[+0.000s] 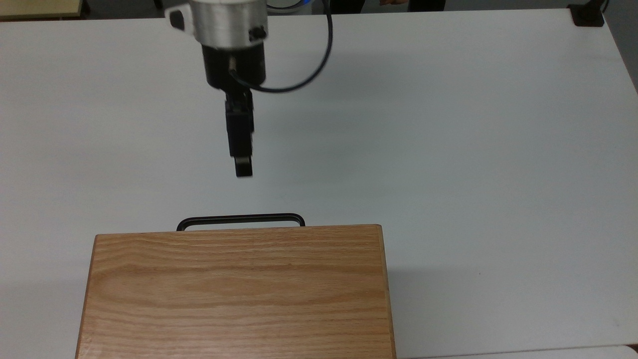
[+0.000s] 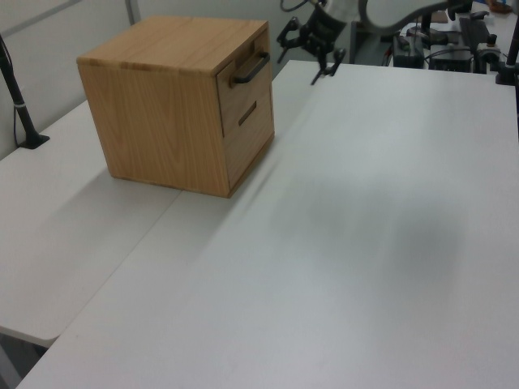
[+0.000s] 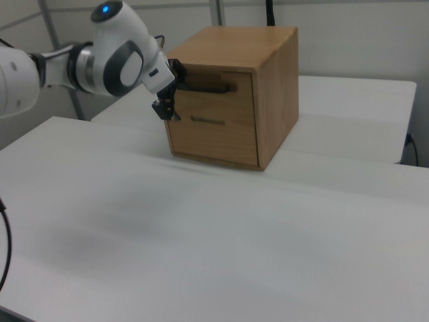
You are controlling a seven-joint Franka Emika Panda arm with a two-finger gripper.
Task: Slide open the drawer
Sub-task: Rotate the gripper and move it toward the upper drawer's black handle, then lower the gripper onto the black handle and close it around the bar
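Tabletop (image 1: 448, 149), white and wide, carries an oak cabinet (image 2: 162, 121) whose top shows bold grain. Set in the cabinet's front at the top, the drawer (image 2: 243, 85) sits closed, flush with the face, its thin black bar handle (image 1: 240, 218) jutting out from the cabinet's front edge. Franka arm (image 3: 100, 57) reaches toward the cabinet front, and the tool (image 2: 306, 58) hangs in the air near the handle, clear of it, fingers spread apart and empty.

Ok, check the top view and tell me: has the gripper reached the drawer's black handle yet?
No. In the top view the gripper hangs over bare table, with a clear gap to the black handle of the drawer.
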